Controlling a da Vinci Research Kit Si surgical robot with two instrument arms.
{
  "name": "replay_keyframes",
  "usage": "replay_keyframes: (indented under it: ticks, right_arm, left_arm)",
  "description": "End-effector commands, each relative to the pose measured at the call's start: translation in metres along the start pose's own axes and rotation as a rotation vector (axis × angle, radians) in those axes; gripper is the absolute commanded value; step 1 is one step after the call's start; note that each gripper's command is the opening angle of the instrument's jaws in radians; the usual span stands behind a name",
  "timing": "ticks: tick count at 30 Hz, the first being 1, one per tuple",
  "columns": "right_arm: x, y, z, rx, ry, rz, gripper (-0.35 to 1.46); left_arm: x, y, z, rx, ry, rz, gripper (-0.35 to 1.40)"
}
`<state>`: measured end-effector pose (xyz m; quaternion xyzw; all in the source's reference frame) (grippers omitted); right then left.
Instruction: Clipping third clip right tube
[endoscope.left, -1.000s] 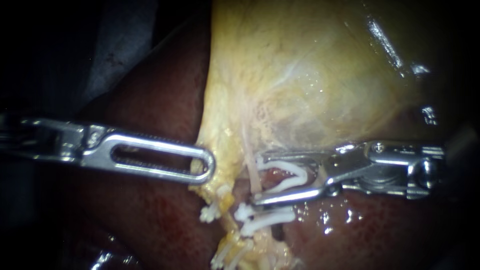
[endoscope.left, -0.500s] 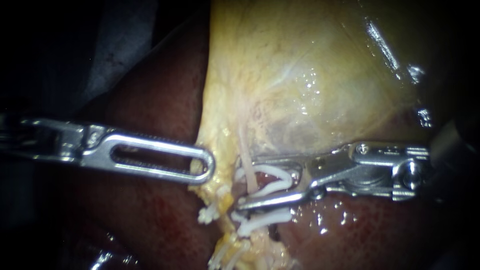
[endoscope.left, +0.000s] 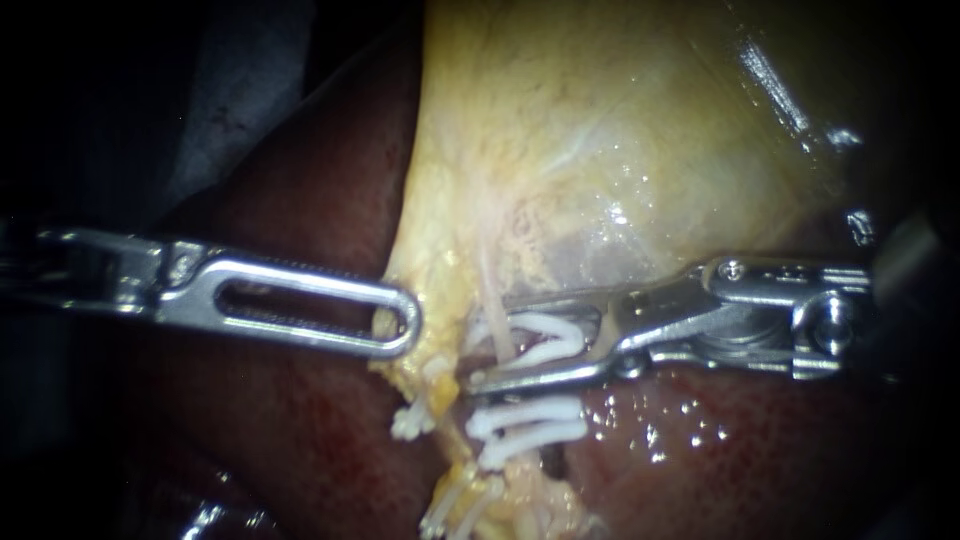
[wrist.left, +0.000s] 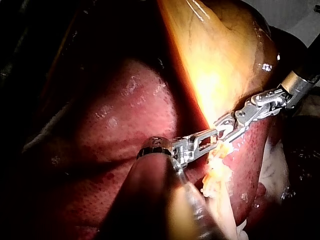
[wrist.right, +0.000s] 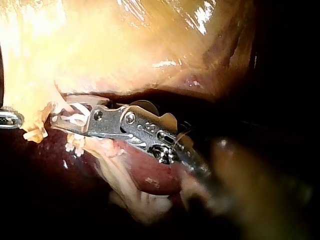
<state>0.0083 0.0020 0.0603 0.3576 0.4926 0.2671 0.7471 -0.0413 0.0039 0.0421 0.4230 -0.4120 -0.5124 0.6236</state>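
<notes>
A thin pale tube (endoscope.left: 489, 290) runs down from the yellowish gallbladder (endoscope.left: 600, 130). My right instrument (endoscope.left: 487, 345) comes in from the right, its jaws still open around an unclosed white clip (endoscope.left: 548, 345) that straddles this tube. Just below on the same tube sit two white clips (endoscope.left: 525, 420). My left instrument (endoscope.left: 405, 325), with a slotted jaw, is shut on the gallbladder's lower edge (endoscope.left: 430, 290) to the left of the tube. In the right wrist view the right instrument's jaws (wrist.right: 67, 117) enclose the clip (wrist.right: 75, 111).
Dark red liver (endoscope.left: 300, 200) lies under and around both instruments. Another white clip (endoscope.left: 410, 422) sits on a strand left of the tube, and more clips (endoscope.left: 450, 510) show lower down. In the left wrist view the two instruments' tips (wrist.left: 215, 137) nearly meet.
My right instrument's jaws have drawn closer together, narrowing the white clip around the tube, and have edged left. The left instrument has shifted slightly up and left with the tissue.
</notes>
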Motion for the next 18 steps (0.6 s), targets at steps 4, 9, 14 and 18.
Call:
replay_keyframes:
  ticks: [4, 9, 14, 18]
  right_arm:
    - [-0.0001, 0.0002, -0.0005, -0.007, 0.005, -0.001, -0.29]
    - [-0.0002, 0.0003, -0.0006, -0.007, 0.005, -0.001, -0.33]
    - [-0.0003, 0.0003, -0.0006, -0.006, 0.004, -0.002, -0.34]
    - [-0.0003, 0.0002, -0.0006, -0.006, 0.004, -0.002, -0.34]
  left_arm:
    - [0.0000, 0.0000, 0.0000, 0.001, 0.000, 0.000, -0.35]
    - [0.0000, 0.0000, 0.0000, 0.001, 0.000, 0.000, -0.35]
    - [0.0000, 0.0000, 0.0000, 0.001, 0.000, 0.000, -0.35]
    - [-0.0001, 0.0001, 0.0000, 0.001, 0.000, 0.000, -0.35]
